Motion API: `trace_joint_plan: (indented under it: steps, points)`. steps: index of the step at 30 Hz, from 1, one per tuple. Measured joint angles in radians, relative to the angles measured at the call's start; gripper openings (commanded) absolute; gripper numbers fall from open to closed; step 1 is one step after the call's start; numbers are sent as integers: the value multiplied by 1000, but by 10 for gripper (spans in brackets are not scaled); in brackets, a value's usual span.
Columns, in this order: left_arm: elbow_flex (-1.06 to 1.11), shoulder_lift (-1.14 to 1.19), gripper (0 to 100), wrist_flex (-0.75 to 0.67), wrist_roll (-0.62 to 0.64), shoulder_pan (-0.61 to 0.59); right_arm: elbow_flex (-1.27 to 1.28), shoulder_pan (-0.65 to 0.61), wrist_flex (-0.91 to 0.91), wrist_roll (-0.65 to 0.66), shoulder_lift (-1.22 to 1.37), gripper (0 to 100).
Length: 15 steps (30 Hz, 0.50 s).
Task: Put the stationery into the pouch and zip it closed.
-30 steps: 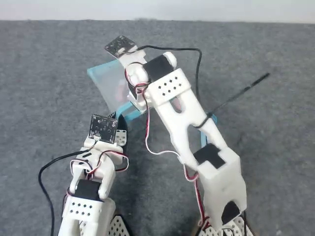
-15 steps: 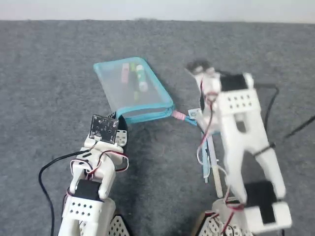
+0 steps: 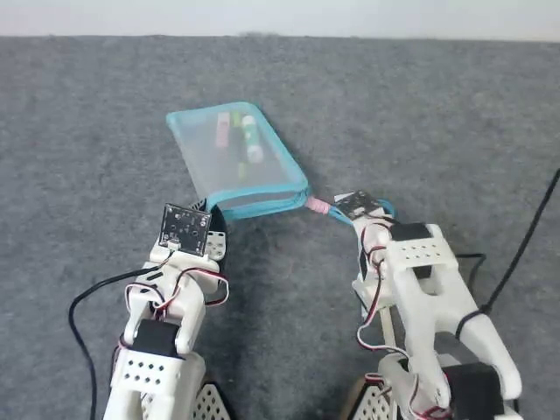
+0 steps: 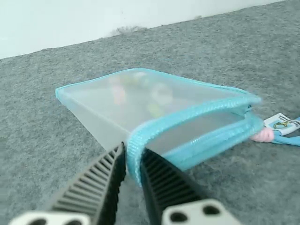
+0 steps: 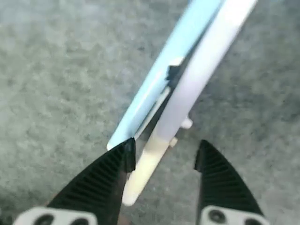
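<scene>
On the carpet [image 3: 87,131], left jaws pinch the pouch [image 4: 140,98] rim; right jaws gape astride two pens [image 5: 201,70].

Soft, even light falls from above on the grey felt-like tabletop [image 3: 79,131] in the high view. Shadows are short and soft-edged. A thin dark band runs under the lower edge of the translucent plastic pouch with turquoise trim [image 3: 232,162], and darker patches lie beneath the white left arm [image 3: 162,346] and white right arm [image 3: 437,306] near the bottom of the frame. In the left wrist view the pale wall [image 4: 70,18] is brightest. In the right wrist view the white pen barrel [image 5: 206,65] shines mildly.
</scene>
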Motion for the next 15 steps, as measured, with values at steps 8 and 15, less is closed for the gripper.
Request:
trace_joint_plan:
  steps: [8,15]
  points:
    - [0,0,12,0,0,0,-21,41,-114,-2,129,13]
    - [0,0,12,0,0,0,-265,299,-78,0,242,8]
